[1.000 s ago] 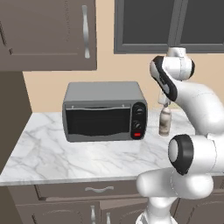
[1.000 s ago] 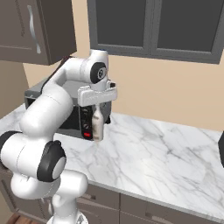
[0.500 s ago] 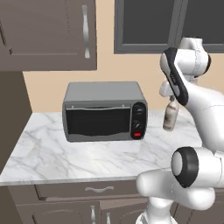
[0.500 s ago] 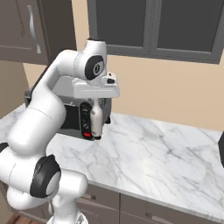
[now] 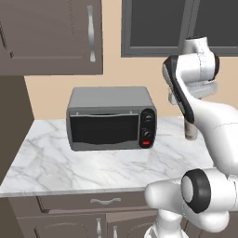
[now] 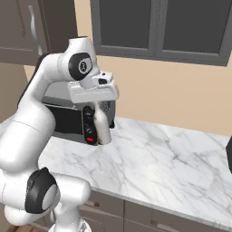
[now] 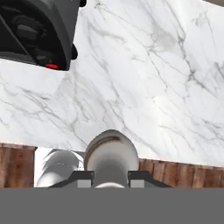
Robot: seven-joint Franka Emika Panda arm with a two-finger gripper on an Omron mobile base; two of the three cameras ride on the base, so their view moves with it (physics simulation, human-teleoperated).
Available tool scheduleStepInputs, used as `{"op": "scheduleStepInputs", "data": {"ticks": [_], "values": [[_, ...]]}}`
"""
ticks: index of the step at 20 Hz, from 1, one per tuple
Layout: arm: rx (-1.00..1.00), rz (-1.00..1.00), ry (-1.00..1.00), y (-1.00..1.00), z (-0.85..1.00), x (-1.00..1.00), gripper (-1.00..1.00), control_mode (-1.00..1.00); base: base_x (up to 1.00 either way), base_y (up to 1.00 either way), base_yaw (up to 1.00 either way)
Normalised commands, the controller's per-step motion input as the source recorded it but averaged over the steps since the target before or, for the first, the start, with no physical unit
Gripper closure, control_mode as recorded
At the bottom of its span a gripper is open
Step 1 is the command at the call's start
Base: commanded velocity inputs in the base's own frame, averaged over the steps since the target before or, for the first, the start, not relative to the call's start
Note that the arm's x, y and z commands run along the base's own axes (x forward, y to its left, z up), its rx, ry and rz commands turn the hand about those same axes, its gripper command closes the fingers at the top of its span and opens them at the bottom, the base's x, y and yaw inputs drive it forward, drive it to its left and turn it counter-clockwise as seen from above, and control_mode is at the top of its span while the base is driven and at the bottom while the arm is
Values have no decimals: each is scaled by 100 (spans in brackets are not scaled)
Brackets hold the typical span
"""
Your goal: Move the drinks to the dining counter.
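Note:
My gripper [image 6: 99,110] is shut on the neck of a small beige-grey bottle [image 6: 102,130], one of the drinks. The bottle hangs upright just above the marble worktop [image 6: 158,158], to the right of the grey toaster oven [image 5: 109,118]. From the left base, the bottle [image 5: 189,130] peeks out behind my white forearm. Looking down the hand, the bottle [image 7: 111,153] bulges out between my finger tips [image 7: 85,179] over the worktop's front part. The dining counter is out of view.
The toaster oven [image 6: 68,113] stands at the back left of the worktop [image 5: 93,162], close to the held bottle. Dark wall cabinets [image 5: 51,37] hang above. Wood floor [image 7: 17,166] lies beyond the worktop's front edge. A dark object [image 6: 229,154] sits at the far right.
The hand has carried the bottle slightly right, away from the toaster oven. The upper arm has sunk lower. The grip has stayed the same.

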Motion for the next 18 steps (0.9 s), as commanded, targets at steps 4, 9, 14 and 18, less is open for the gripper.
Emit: {"op": "scheduleStepInputs", "data": {"ticks": [4,9,14,18], "values": [[1,-29,5,-6,14,-43,100,-100,0,0,0],[11,-25,-5,-28,0,-68,100,-100,0,0,0],[-7,-17,-19,-1,21,-18,100,-100,0,0,0],[-15,-19,-20,-9,21,-6,100,-100,0,0,0]]}}
